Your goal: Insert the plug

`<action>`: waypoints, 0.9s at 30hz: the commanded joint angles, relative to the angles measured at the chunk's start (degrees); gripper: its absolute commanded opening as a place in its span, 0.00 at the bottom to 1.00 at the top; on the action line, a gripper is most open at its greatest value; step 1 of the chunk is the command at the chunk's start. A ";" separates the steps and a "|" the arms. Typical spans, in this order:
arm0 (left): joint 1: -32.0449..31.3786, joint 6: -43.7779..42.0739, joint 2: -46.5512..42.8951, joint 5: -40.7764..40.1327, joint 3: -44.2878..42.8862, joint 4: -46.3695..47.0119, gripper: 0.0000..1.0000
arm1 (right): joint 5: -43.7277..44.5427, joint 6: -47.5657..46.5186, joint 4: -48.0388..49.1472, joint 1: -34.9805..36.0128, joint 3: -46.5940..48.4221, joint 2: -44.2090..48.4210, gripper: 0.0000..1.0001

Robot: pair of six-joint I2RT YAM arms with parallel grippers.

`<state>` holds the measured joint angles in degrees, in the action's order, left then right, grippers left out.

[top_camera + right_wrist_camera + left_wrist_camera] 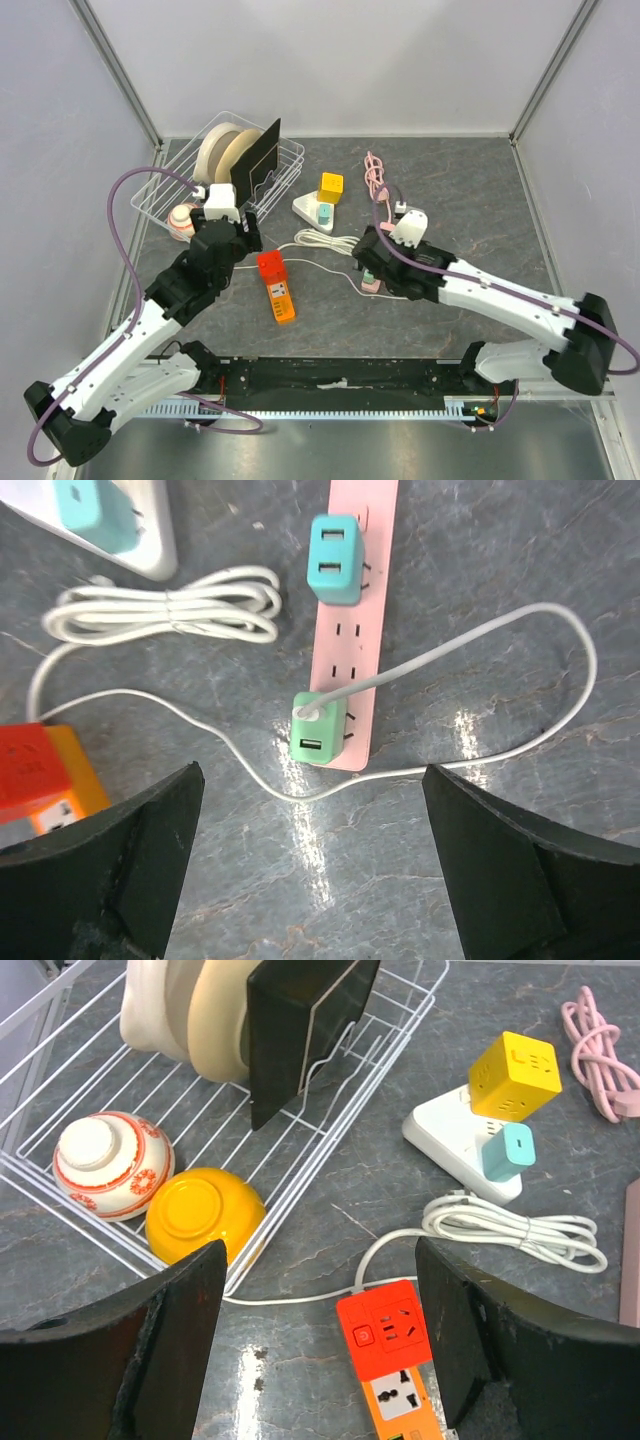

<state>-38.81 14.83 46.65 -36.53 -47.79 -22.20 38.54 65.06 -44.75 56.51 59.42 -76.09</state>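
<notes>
An orange power strip (275, 287) lies on the table; its sockets show between my left fingers (395, 1358). Its white cable (170, 610) is partly coiled. A pink power strip (350, 630) holds a teal plug (335, 558) and a green plug (318, 728) with a thin white cable in it. My left gripper (320, 1300) is open and empty above the orange strip's far end. My right gripper (315, 860) is open and empty, just short of the green plug. In the top view the left gripper (237, 237) hovers by the dish rack and the right gripper (368, 258) over the table's middle.
A white power strip (312, 210) carries a yellow cube (331, 187) and a teal plug (505, 1150). A wire dish rack (285, 170) at the back left holds plates, a yellow bowl (205, 1212) and a patterned bowl (105, 1163). A coiled pink cable (377, 178) lies behind my right arm.
</notes>
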 commanded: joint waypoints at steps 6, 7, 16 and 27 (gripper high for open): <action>9.18 1.60 1.86 2.34 -1.25 1.46 0.86 | 6.99 -16.78 7.02 -8.94 -3.24 17.19 0.98; 10.49 1.95 1.77 3.13 -1.34 1.37 0.87 | 5.85 -20.20 8.26 -13.23 -3.60 18.69 0.98; 11.91 5.91 -2.44 4.97 -10.47 -10.66 1.00 | -1.11 -34.29 11.00 -27.94 1.57 25.11 0.98; 11.91 5.65 -23.43 8.24 -20.22 -19.90 1.00 | 6.10 -40.18 8.11 -28.12 2.80 41.98 0.98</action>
<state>-27.33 20.05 29.06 -28.29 -63.88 -38.79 41.10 28.91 -35.68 28.64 59.31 -38.41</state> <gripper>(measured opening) 0.993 0.982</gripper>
